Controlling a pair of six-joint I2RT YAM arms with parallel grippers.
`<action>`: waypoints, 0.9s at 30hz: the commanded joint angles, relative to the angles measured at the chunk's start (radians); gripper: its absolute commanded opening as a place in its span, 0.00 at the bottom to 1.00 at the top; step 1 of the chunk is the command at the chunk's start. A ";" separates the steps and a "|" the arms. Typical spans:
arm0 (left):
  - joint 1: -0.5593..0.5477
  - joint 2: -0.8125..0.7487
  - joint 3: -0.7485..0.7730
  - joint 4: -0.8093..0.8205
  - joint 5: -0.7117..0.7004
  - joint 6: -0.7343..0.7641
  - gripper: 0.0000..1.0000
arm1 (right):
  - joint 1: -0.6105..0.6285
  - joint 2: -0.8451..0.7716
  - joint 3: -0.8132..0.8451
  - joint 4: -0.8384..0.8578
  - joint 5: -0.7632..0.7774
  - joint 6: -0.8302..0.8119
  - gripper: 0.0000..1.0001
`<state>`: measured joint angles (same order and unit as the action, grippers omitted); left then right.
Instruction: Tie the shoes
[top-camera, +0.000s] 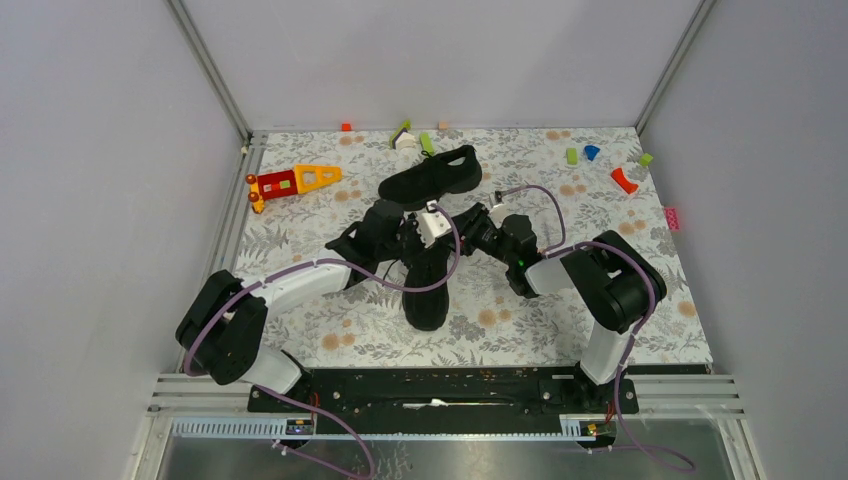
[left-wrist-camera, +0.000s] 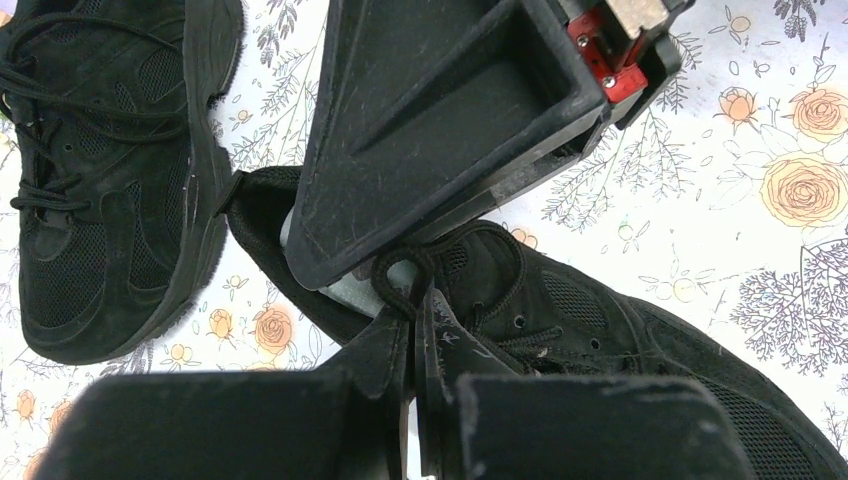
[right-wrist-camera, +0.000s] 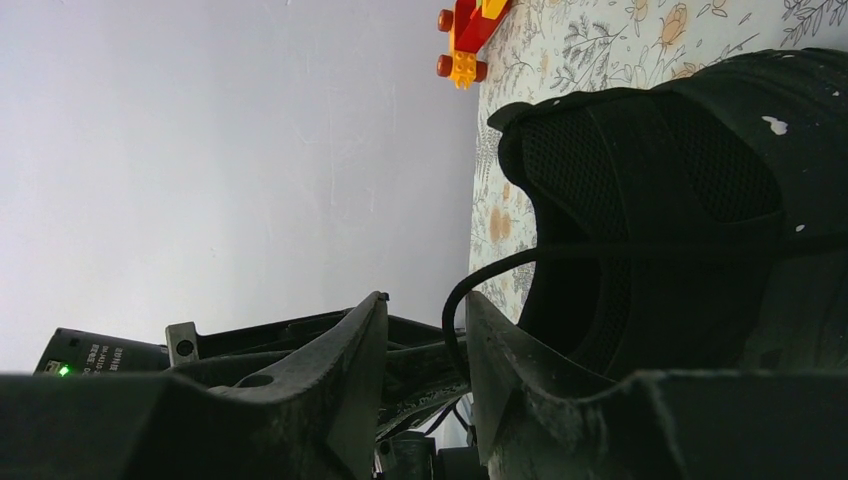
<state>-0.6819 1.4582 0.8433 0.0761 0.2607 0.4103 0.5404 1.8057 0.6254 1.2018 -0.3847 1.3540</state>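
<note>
Nearest the arm bases, at 6 o'clock on the flowered surface (top-camera: 330, 330), one black shoe (top-camera: 428, 290) lies with its toe pointing toward the bases. Both arms meet over its open end at the centre. The left pincer (left-wrist-camera: 415, 305) reaches in from 8 o'clock and the right pincer (right-wrist-camera: 425, 330) from 4 o'clock.

The left pincer is closed tight, nipping a loop of lace (left-wrist-camera: 398, 280) at its tips. The right pincer stands partly open. A strand of lace curves into the gap between its fingers, but they do not squeeze it.

From overhead, the arms and their purple cables (top-camera: 300, 266) cover the laces and both pincers, so only the wrist views show the grip. The left wrist view also shows the right pincer's broad black finger lying across the shoe's opening, hiding most of the pale insole (left-wrist-camera: 355, 290).

Just beyond the pincers, at 12 o'clock, the second shoe (top-camera: 432, 175) lies crosswise. Farther off, a red, yellow and orange toy (top-camera: 290, 182) sits at 10 o'clock. Small coloured blocks (top-camera: 571, 155) are scattered along the far edge from 12 to 2 o'clock. The right wrist view catches the toy beside a plain grey wall (right-wrist-camera: 200, 150).
</note>
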 joint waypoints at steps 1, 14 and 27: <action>-0.008 0.007 0.045 -0.010 0.007 0.001 0.00 | 0.001 -0.035 0.028 0.070 -0.027 -0.026 0.41; -0.013 -0.023 0.015 0.012 -0.001 -0.007 0.00 | 0.015 -0.072 0.011 0.066 -0.028 -0.061 0.45; -0.016 -0.031 0.019 0.005 0.029 -0.018 0.00 | 0.044 -0.100 0.051 -0.105 -0.021 -0.147 0.46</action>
<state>-0.6884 1.4593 0.8505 0.0624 0.2546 0.4091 0.5663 1.7351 0.6281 1.1065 -0.3874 1.2518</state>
